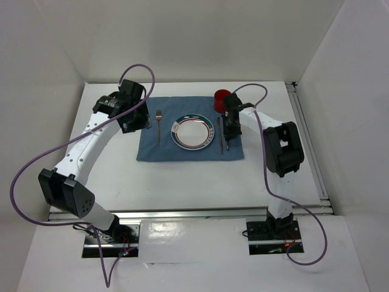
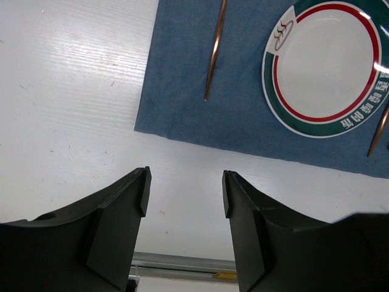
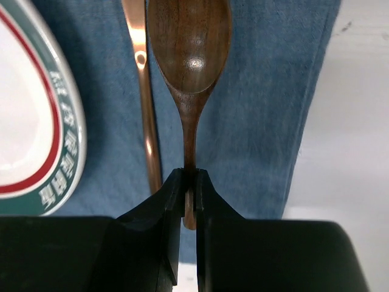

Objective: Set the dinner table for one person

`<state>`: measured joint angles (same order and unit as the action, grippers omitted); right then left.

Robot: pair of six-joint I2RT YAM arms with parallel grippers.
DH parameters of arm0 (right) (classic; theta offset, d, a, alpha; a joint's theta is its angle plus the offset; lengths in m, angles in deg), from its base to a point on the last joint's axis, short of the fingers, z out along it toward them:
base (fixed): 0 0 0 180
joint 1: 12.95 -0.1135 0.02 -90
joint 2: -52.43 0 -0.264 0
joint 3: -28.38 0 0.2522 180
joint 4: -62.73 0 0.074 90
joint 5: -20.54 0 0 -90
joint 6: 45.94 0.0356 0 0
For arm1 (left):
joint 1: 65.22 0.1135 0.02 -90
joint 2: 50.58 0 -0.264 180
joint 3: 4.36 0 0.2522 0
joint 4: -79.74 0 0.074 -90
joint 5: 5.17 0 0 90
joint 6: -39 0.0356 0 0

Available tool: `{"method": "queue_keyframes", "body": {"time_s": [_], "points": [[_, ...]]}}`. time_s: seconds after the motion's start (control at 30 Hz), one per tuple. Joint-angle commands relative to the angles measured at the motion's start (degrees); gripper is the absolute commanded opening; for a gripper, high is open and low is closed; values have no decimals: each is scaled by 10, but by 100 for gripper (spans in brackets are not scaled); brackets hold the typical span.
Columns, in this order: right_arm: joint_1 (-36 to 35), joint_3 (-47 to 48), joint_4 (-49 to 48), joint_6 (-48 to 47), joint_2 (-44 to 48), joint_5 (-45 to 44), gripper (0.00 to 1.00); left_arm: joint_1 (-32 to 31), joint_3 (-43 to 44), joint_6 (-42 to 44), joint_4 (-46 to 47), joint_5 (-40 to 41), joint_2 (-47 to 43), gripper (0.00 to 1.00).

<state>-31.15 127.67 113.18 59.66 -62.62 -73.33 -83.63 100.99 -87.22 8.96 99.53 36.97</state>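
On the white dinner table a blue placemat carries a green- and red-rimmed plate. A copper fork lies left of the plate and a copper knife right of it. My right gripper is shut on the handle end of a wooden spoon. The spoon lies along the placemat, just right of the knife. My left gripper hangs open and empty over bare table, off the placemat's left edge.
A red cup stands at the placemat's far right corner, just behind my right wrist. A metal rail runs along the table's edge. White walls close in the back and both sides.
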Motion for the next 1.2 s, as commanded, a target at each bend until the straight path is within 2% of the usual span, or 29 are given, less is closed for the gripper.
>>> {"method": "queue_keyframes", "body": {"time_s": [0.0, 0.2, 0.3, 0.4, 0.5, 0.6, 0.67, 0.7, 0.83, 0.87, 0.97, 1.17], "points": [[4, 36, -35, -14, -11, -9, 0, -1, 10, 1, -5, 7, -22, 67], [4, 47, -35, -14, -32, -14, 5, -1, 16, 1, -5, 7, -22, 67], [9, 47, -35, -9, -37, -19, 18, -1, 16, 1, -10, 7, -17, 67], [9, 47, -35, -4, -37, -19, 22, -1, 21, 1, -10, 7, -17, 67], [9, 59, -22, -4, -31, -24, 38, -1, 27, 1, -10, 7, -17, 67], [9, 71, -6, 2, -24, -24, 39, -1, 38, 1, -10, 7, -12, 67], [9, 71, 3, 2, 5, -24, 41, -1, 44, 6, -15, 7, -12, 67], [9, 71, 3, 8, 17, -24, 50, -1, 49, 6, -15, 7, -12, 67], [9, 46, 15, 23, 96, -38, 69, -1, 64, 19, -15, 7, -12, 67], [14, 17, 2, 31, 142, -49, 84, -1, 72, 19, -15, 7, -12, 67], [14, -40, -14, 72, 240, -90, 100, -1, 72, 33, 9, 7, -25, 67], [40, -144, -4, 109, 378, -139, 100, -1, 16, 50, 82, -20, -91, 70]]}}
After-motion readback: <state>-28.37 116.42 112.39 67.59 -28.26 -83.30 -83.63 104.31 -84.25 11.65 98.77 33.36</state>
